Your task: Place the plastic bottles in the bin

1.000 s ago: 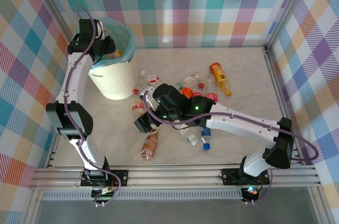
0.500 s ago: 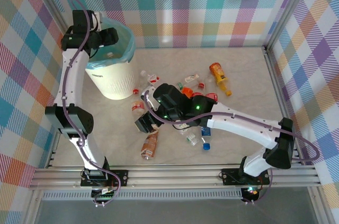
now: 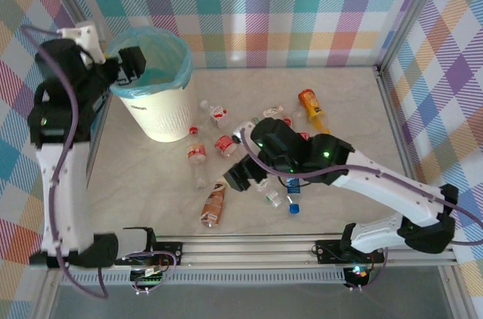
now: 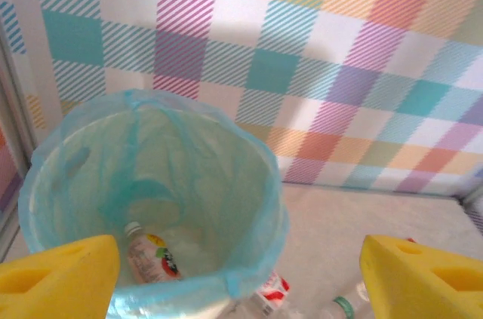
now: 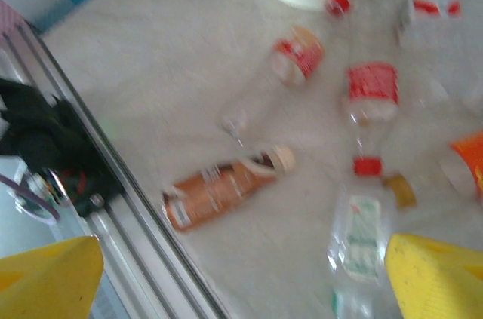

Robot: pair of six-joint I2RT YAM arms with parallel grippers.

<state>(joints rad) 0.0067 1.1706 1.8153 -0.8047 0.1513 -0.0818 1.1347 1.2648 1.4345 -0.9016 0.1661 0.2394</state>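
The bin (image 3: pixel 155 108) is a white bucket with a pale teal bag (image 4: pixel 253 183) over its rim, at the far left of the table. One pinkish bottle (image 4: pixel 149 257) lies at its bottom. My left gripper (image 3: pixel 128 62) hovers at the bin's left rim, open and empty, its yellow fingers (image 4: pixel 56 274) wide apart. Several plastic bottles lie on the table right of the bin: a brown one (image 3: pixel 213 206) (image 5: pixel 226 187), clear red-labelled ones (image 3: pixel 225 145) (image 5: pixel 371 93), and an orange one (image 3: pixel 311 105). My right gripper (image 3: pixel 238 176) (image 5: pixel 241 281) hangs open above the brown bottle, holding nothing.
A clear green-labelled bottle (image 5: pixel 362 236) and a blue-capped one (image 3: pixel 294 206) lie under the right arm. The metal rail (image 3: pixel 249 247) runs along the table's near edge, close to the brown bottle. Checked walls enclose the table on three sides.
My left gripper has opened and drawn back left from over the bin. My right gripper has shifted right, off the clear bottles beside the bin.
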